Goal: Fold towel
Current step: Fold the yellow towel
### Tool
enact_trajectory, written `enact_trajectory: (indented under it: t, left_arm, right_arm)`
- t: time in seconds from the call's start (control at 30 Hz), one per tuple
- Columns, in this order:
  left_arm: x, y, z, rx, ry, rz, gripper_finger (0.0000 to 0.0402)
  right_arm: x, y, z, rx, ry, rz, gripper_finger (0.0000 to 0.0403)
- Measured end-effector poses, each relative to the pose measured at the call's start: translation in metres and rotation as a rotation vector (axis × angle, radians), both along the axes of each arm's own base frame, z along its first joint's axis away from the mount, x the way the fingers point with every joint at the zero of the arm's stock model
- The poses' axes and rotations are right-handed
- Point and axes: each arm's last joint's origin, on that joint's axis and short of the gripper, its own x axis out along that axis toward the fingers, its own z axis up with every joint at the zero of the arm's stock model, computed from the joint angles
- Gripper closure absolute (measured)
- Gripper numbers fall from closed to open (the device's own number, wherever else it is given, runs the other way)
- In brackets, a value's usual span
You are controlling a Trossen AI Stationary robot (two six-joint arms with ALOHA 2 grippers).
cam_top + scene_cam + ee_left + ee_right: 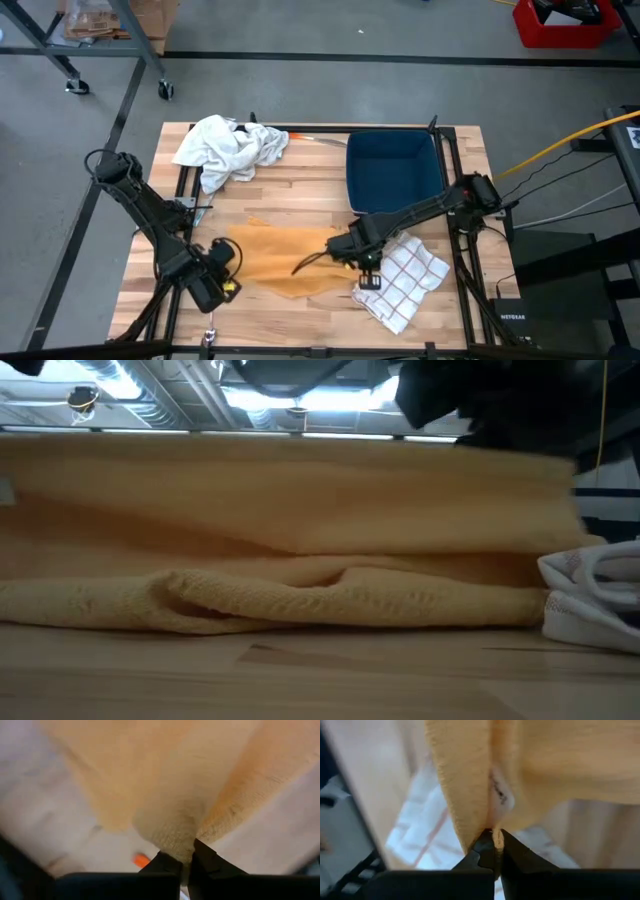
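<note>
Wooden tabletop [300,200]. My left pincer [186,856] and right pincer [492,842] each clenched on yellow towel [285,258] edge; soft, limp, light—corners best.

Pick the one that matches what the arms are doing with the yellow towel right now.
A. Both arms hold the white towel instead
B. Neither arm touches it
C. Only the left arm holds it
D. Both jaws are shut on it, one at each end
D: each wrist view shows yellow towel cloth pinched between shut jaws, the left gripper at one end and the right gripper at the other.
</note>
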Motion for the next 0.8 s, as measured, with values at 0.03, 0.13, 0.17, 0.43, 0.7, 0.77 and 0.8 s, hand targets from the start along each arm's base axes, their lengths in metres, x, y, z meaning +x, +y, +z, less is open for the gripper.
enact_trajectory:
  t: [0.03,0.13,0.17,0.43,0.7,0.77,0.8]
  left_arm:
    - [0.001,-0.003,0.000,-0.028,-0.005,-0.045,0.0401]
    - [0.003,-0.016,0.003,-0.136,-0.030,-0.186,0.0401]
    - [0.003,-0.020,0.004,-0.169,-0.038,-0.224,0.0401]
    - [-0.003,-0.037,0.008,-0.276,-0.075,-0.341,0.0401]
    - [-0.014,-0.041,0.006,-0.305,0.007,-0.363,0.0401]
    - [-0.015,-0.039,0.005,-0.293,0.035,-0.324,0.0401]
    - [-0.016,-0.038,0.005,-0.288,0.046,-0.303,0.0401]
  right_arm:
    - [-0.001,0.004,0.000,0.026,0.004,0.019,0.0395]
    - [-0.007,0.021,0.001,0.107,0.021,0.079,0.0395]
    - [-0.010,0.027,0.001,0.124,0.018,0.102,0.0395]
    - [-0.026,0.082,0.003,0.184,-0.078,0.248,0.0395]
    - [-0.022,0.119,0.010,0.256,-0.286,0.197,0.0395]
    - [-0.020,0.119,0.010,0.242,-0.308,0.167,0.0395]
    - [-0.020,0.119,0.010,0.234,-0.305,0.149,0.0395]
